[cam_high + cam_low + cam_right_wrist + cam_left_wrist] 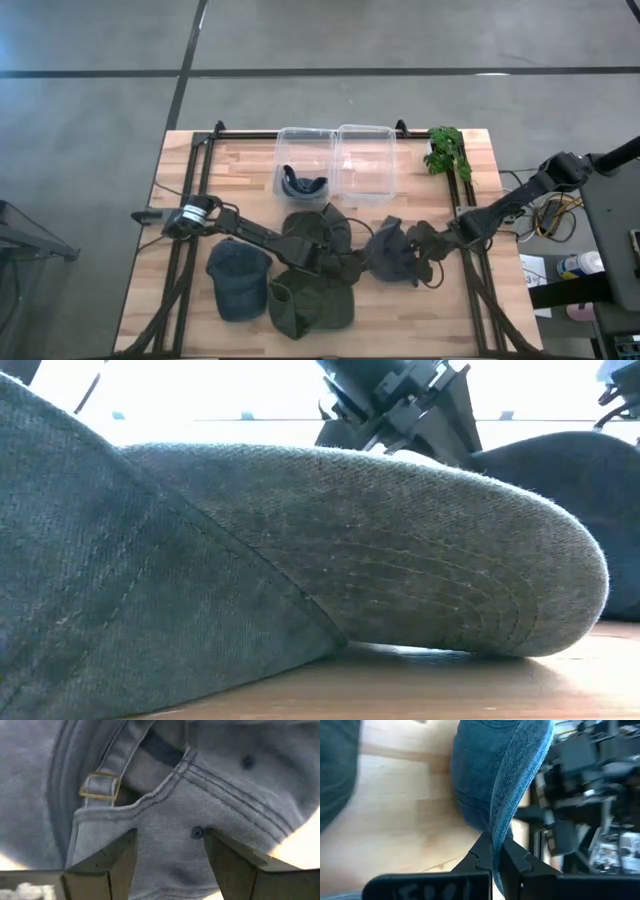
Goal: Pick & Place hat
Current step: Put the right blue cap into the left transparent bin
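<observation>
Two grippers meet at the grey hat (392,252) mid-table: we find the left gripper (496,862) clamped on its edge, the right gripper (170,852) spread wide against its back.

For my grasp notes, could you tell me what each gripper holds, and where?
The left gripper pinches the grey-blue hat by its edge. The right gripper is open against its back, gripping nothing.

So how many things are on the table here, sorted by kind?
Caps: 4, namely the blue cap, olive cap, dark green cap and grey cap.
Clear plastic containers: 2, one holding a dark item, one.
Green leafy sprigs: 1.
Total: 7.
</observation>
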Tool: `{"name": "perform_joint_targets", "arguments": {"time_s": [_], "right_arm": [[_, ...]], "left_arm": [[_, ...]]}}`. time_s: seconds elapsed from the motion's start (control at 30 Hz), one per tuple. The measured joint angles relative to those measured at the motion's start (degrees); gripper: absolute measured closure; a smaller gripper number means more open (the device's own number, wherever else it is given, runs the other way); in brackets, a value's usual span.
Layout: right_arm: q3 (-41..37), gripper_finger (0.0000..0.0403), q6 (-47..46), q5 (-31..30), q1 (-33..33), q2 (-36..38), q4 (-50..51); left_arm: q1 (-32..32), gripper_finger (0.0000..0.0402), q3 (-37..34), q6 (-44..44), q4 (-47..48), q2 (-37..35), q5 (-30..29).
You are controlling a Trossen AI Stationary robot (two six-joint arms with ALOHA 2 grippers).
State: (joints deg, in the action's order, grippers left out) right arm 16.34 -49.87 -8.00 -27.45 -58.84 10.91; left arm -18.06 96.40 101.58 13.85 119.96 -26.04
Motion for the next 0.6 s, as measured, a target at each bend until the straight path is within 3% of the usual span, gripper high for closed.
{"name": "perform_joint_targets", "arguments": {"time_s": [0.3, 0.47, 0.6], "right_arm": [[0.9, 0.0179, 0.3, 1.9, 0.0, -7.5, -4.4], [2.3, 0.0179, 2.8, 2.7, 0.0, -1.6, -0.9], [4.3, 0.0179, 4.9, 0.9, 0.1, 6.3, 9.4]], "left_arm": [[-0.1, 0.0392, 0.0, -1.3, -0.9, 0.0, -1.0], [-0.4, 0.0392, 0.4, -1.9, 0.4, 0.0, -1.6], [-1.2, 0.0392, 1.6, -1.5, 2.6, -0.4, -4.4]]}}
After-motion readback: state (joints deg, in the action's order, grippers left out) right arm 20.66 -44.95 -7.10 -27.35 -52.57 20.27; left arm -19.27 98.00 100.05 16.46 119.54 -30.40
